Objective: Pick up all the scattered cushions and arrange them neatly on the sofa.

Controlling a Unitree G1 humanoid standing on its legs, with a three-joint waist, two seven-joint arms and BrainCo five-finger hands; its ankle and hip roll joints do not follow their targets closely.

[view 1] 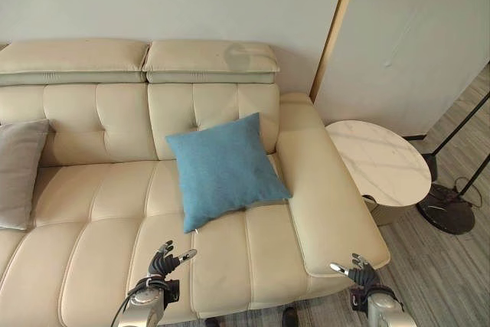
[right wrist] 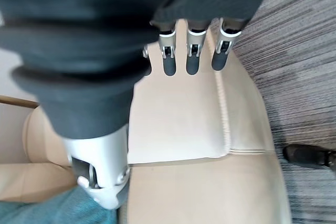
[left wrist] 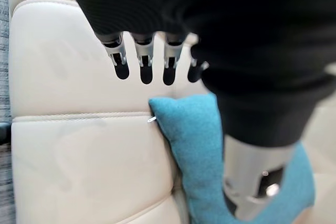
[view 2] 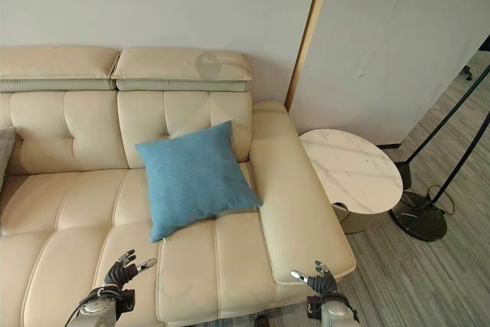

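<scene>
Square blue fabric cushion (view 1: 226, 168): leaning on cream leather sofa (view 1: 92, 212). Left hand (view 1: 170, 256) and right hand (view 1: 354, 269): hovering released, empty. Placement step appearing finished; next, locating remaining cushions.

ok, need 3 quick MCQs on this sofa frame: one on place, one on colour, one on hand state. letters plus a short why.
1. Where is the blue cushion?
A. on the floor
B. on the sofa seat, leaning on the backrest next to the right armrest
C. on the round side table

2. What colour is the cushion at the sofa's left end?
A. grey
B. red
C. yellow

3. What are the hands doing?
A. both open, holding nothing
B. left shut on the blue cushion
C. right shut on the grey cushion

Answers: 1 B, it sits on the seat, propped against the back. 2 A, the grey cushion stands at the left edge. 3 A, the left hand and right hand hover by the sofa's front edge with relaxed fingers, empty.
</scene>
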